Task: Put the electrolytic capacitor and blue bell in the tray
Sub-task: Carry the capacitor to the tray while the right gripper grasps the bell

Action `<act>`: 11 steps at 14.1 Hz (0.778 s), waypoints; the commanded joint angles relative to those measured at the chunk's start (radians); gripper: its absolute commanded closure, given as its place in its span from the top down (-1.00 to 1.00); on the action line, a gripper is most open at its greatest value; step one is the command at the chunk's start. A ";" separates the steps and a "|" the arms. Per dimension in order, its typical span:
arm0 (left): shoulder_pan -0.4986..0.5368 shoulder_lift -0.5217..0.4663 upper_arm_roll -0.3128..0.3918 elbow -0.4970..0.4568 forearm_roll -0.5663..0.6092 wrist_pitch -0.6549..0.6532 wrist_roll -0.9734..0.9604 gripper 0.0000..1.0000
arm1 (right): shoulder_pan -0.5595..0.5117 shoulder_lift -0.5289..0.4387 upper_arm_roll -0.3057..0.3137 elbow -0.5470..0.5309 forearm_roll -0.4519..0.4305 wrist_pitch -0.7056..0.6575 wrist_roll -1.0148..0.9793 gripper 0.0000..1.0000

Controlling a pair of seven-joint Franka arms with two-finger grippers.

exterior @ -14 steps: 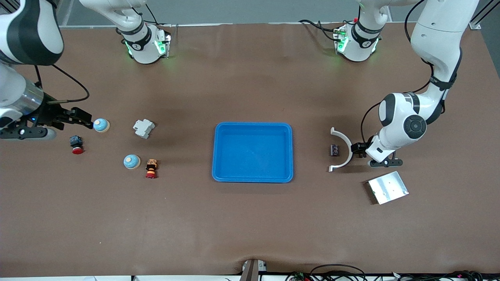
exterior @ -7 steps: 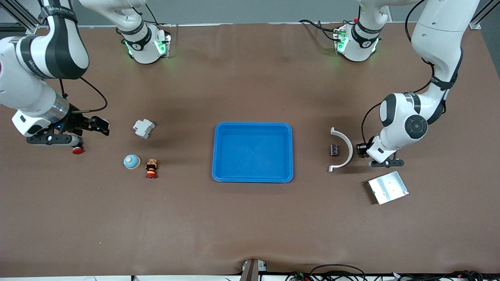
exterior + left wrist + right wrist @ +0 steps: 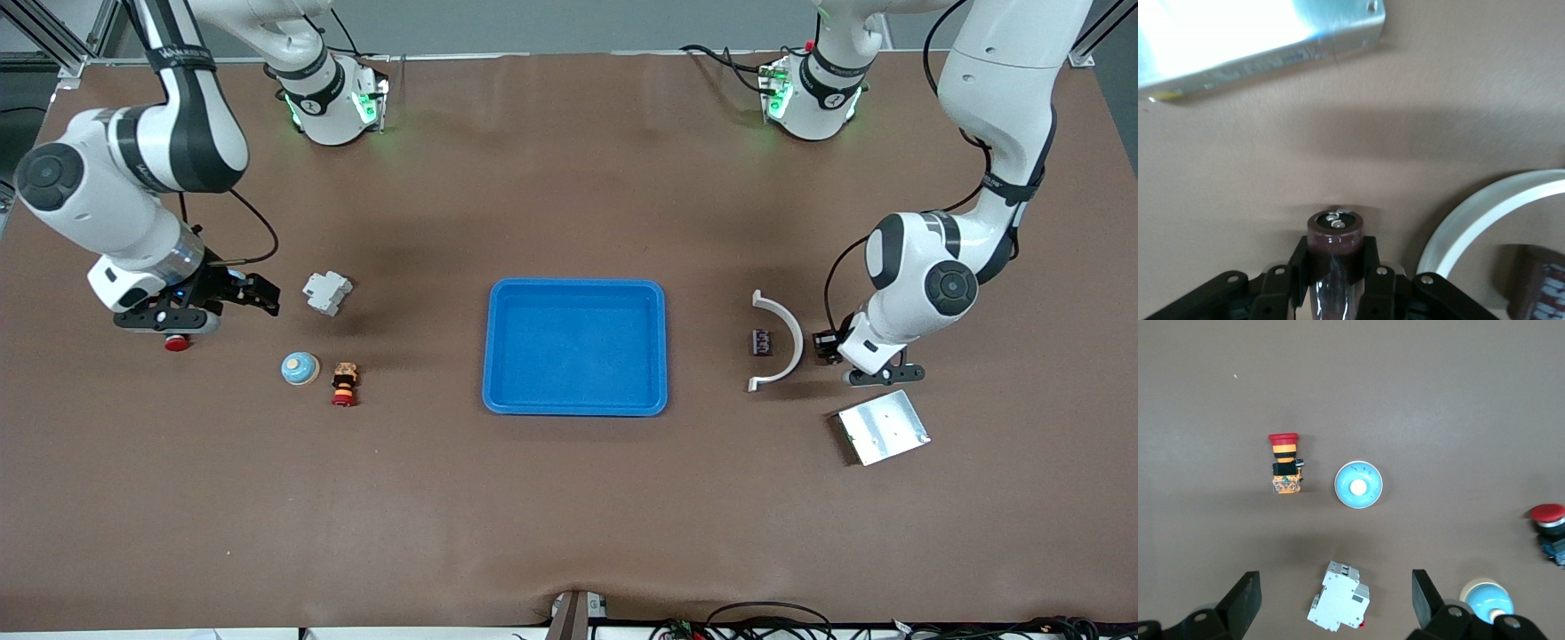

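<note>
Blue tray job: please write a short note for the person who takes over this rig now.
Left gripper: shut on the dark brown cylindrical electrolytic capacitor, low beside the white curved plastic piece.
Right gripper: open, above the white circuit breaker. One round light-blue bell lies by its finger. The second bell lies nearer the front camera.
Bright-blue rectangular plastic tray: holds nothing.
Done: capacitor gripped.
Left to do: carry it to the tray, then pick a bell and place it.

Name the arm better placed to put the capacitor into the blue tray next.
Left. The left gripper is shut on the dark-brown cylindrical electrolytic capacitor, with the shallow bright-blue plastic tray nearby. The right gripper is open and empty, near a light-blue round bell.
</note>
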State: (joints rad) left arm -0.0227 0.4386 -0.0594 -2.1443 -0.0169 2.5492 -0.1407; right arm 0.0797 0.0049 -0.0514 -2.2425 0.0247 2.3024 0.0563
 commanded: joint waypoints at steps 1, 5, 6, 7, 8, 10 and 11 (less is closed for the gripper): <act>-0.005 -0.076 -0.004 0.009 0.014 -0.050 -0.054 -1.00 | 0.014 -0.019 -0.007 -0.097 0.009 0.104 0.031 1.00; -0.034 -0.152 -0.032 0.136 0.006 -0.352 -0.172 -1.00 | 0.020 0.030 -0.007 -0.155 0.009 0.242 0.031 1.00; -0.034 -0.158 -0.057 0.162 0.003 -0.397 -0.224 -1.00 | 0.020 0.055 -0.007 -0.154 0.009 0.259 0.031 1.00; -0.034 -0.162 -0.085 0.185 -0.001 -0.423 -0.288 -1.00 | 0.020 0.088 -0.007 -0.149 0.007 0.293 0.031 1.00; -0.034 -0.169 -0.120 0.201 -0.003 -0.435 -0.363 -1.00 | 0.020 0.121 -0.007 -0.149 0.007 0.345 0.031 1.00; -0.036 -0.167 -0.189 0.236 -0.003 -0.457 -0.518 -1.00 | 0.022 0.191 -0.007 -0.137 0.006 0.426 0.030 1.00; -0.040 -0.158 -0.221 0.262 -0.003 -0.463 -0.601 -1.00 | 0.023 0.220 -0.007 -0.122 0.006 0.440 0.027 1.00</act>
State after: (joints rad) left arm -0.0573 0.2683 -0.2331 -1.9302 -0.0171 2.1191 -0.6167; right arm 0.0856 0.1575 -0.0514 -2.3992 0.0247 2.7051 0.0710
